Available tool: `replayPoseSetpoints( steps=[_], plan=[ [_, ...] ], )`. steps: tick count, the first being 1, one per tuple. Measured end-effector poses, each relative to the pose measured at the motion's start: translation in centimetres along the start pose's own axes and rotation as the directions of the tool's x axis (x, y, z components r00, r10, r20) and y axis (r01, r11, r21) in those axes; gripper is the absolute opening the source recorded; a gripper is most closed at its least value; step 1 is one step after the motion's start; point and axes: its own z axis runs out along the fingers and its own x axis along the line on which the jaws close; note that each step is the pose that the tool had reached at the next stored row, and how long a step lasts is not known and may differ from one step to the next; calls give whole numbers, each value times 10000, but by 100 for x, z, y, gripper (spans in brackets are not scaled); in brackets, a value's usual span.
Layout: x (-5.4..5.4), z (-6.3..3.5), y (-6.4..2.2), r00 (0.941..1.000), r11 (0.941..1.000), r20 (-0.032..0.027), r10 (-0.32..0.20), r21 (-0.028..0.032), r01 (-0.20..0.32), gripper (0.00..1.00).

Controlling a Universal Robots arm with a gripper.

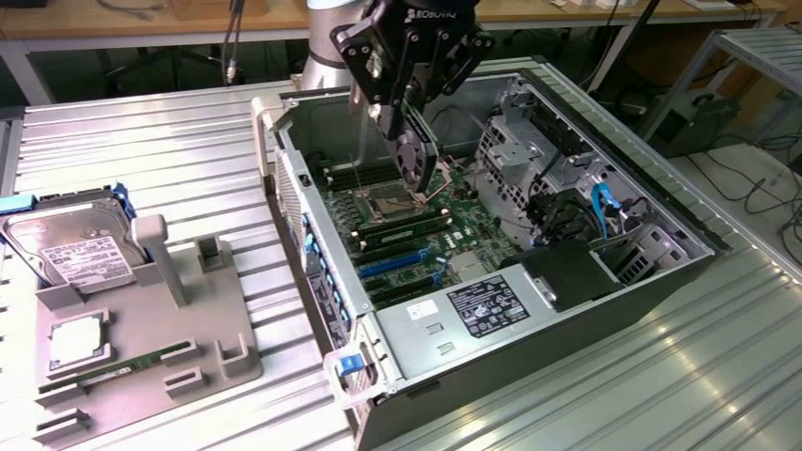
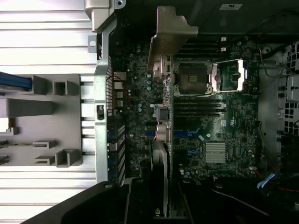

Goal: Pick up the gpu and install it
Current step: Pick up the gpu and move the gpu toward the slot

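My gripper (image 1: 404, 105) hangs over the open computer case (image 1: 319, 235), shut on the gpu (image 1: 411, 155). The card is held upright, with its black round fan facing the exterior view's left. It hovers above the motherboard (image 1: 433, 240), over the area near the CPU socket (image 1: 386, 202). The blue expansion slots (image 1: 391, 264) lie nearer the case's front, apart from the card. In the wrist view the gpu (image 2: 162, 116) is edge-on, its silver end bracket (image 2: 172, 30) at the far end. It runs across the board beside the blue slots (image 2: 188, 133).
A grey fixture tray (image 1: 145, 352) at the exterior view's left holds a silver hard drive (image 1: 78, 256) and a narrow green memory stick (image 1: 119, 369). Inside the case are a power supply (image 1: 483, 308), drive cages (image 1: 527, 141) and blue cables (image 1: 602, 211).
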Motion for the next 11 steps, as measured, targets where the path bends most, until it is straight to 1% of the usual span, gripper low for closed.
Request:
replayPoseSetpoints(
  steps=[11],
  plan=[
    [-165, 0, 1, 10000, 10000, 0, 1, -1, -1, 27]
  ],
)
